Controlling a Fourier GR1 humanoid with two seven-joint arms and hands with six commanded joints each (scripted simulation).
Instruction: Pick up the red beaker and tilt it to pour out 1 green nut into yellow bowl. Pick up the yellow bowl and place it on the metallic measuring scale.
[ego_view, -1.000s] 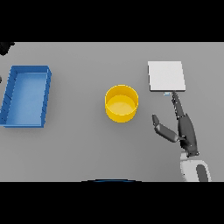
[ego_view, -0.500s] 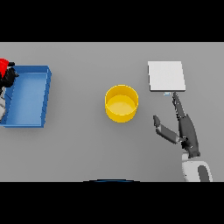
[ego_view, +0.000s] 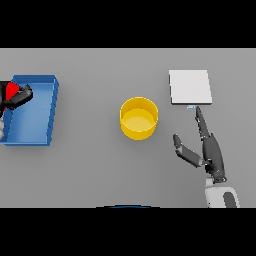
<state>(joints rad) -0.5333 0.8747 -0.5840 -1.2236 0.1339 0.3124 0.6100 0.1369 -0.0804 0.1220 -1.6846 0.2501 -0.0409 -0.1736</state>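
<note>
Since a moment ago, left hand (ego_view: 20, 95) has carried the red beaker (ego_view: 11, 90), clasped in its fingers, further over the blue tray (ego_view: 35, 135). Right hand (ego_view: 210, 150) rests open near the scale (ego_view: 190, 87); yellow bowl (ego_view: 139, 118) sits mid-table.

Only one view on my feed: head camera, high above grey table (ego_view: 90, 170), looking steeply down, almost plan view. My left is view's left. Framing wide: blue bin (ego_view: 35, 130) cut by left edge, metallic scale (ego_view: 190, 87) upper right, yellow bowl (ego_view: 139, 118) near centre. No second view for overlap.
</note>
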